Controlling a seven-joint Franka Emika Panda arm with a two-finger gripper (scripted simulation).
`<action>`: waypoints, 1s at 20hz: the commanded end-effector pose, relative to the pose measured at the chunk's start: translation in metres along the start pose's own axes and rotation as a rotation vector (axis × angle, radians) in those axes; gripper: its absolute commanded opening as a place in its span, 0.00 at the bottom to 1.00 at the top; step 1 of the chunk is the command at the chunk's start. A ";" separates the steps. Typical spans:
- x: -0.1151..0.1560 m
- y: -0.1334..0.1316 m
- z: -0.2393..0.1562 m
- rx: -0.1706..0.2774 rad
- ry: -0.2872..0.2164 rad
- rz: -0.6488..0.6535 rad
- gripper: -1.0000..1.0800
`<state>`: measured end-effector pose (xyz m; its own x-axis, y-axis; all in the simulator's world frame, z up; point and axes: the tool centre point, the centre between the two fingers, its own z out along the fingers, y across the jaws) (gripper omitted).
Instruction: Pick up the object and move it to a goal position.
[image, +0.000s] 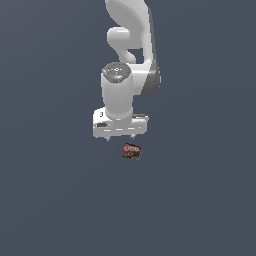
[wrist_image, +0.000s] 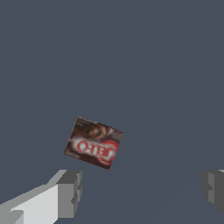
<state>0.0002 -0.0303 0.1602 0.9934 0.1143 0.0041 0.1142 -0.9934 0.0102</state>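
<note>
Exterior view: arm upright, gripper pointing down, spread wide, empty; box just beside; lettering blurred.

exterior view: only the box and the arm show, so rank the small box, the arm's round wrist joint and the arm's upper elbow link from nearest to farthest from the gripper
1. Small box: just below the gripper, toward the exterior view's right, not touching.
2. Round wrist joint: above the gripper.
3. Upper elbow link: farthest, at the top of the view.

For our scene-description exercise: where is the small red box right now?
In the exterior view the box lies flat on the grey floor near the picture's middle, just below the open end effector and slightly toward that view's right, untouched.
</note>
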 end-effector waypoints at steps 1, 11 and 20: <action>0.000 -0.002 0.005 -0.002 -0.002 -0.057 0.96; -0.002 -0.013 0.030 -0.007 -0.008 -0.354 0.96; -0.003 -0.024 0.052 -0.005 -0.011 -0.632 0.96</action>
<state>-0.0051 -0.0093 0.1112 0.7662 0.6424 -0.0143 0.6426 -0.7661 0.0133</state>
